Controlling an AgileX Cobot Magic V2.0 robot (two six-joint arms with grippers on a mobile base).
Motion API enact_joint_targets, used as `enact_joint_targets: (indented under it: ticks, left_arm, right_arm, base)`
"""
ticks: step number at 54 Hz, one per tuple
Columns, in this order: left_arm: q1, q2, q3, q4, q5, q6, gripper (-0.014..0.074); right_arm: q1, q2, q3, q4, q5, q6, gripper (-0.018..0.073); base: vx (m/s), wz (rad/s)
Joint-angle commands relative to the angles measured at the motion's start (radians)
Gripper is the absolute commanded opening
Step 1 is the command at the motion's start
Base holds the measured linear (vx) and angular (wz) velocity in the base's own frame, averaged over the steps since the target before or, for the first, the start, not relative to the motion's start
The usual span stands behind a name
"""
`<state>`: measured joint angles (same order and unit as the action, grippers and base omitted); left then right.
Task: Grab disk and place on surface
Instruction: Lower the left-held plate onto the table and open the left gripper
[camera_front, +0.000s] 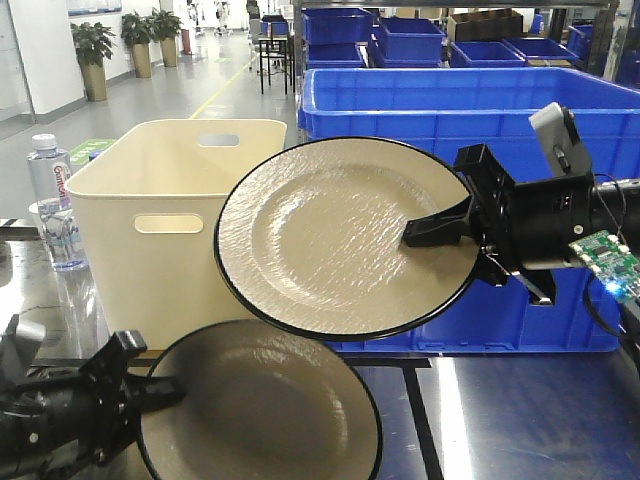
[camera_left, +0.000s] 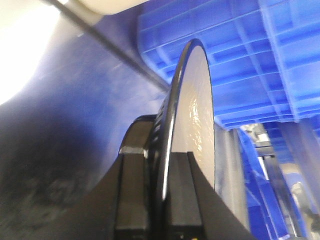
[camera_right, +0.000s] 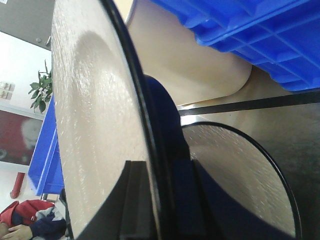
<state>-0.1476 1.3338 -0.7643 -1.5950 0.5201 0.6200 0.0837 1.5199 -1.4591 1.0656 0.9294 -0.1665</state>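
Cream, black-rimmed disk (camera_front: 330, 235) sits clamped in my right gripper (camera_front: 428, 232), raised and tilted; below-left of it, my left gripper (camera_front: 150, 395) pinches a second disk (camera_front: 265, 410) well above the glossy surface (camera_front: 500, 420); blue crate (camera_front: 450, 110) behind.

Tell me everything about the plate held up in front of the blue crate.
The raised plate is round, cream with a thin black rim and a rippled, glossy face, ceramic-looking. It hangs tilted nearly upright, clear of the tabletop. The right gripper pinches its rim with black fingers, one across the face; nothing else touches it.
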Motion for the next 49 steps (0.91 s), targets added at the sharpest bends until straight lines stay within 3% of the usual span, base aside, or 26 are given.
enact_joint_targets:
  ticks: [1,22,30,49]
  left_arm:
    - [-0.003,-0.032,-0.011,-0.065,0.041,-0.035,0.0022]
    - [-0.003,-0.032,0.079,-0.049,0.046,-0.034,0.0043]
    - [-0.003,-0.032,0.081,0.006,0.024,-0.034,0.0072]
    - [-0.003,-0.033,0.081,0.107,-0.032,-0.033,0.0296]
  right_arm:
    - [-0.004,-0.038,-0.041,0.113,-0.065,0.001,0.0]
    - [-0.004,-0.033,-0.041,0.108,-0.071,0.001,0.0]
    - [-0.004,-0.033,-0.041,0.108,-0.068,0.001,0.0]
    - [-0.004,-0.033,-0.041,0.108,-0.044,0.001,0.0]
  base:
    - [0.0,0.0]
    - [0.0,0.0]
    - [0.0,0.0]
    - [0.0,0.0]
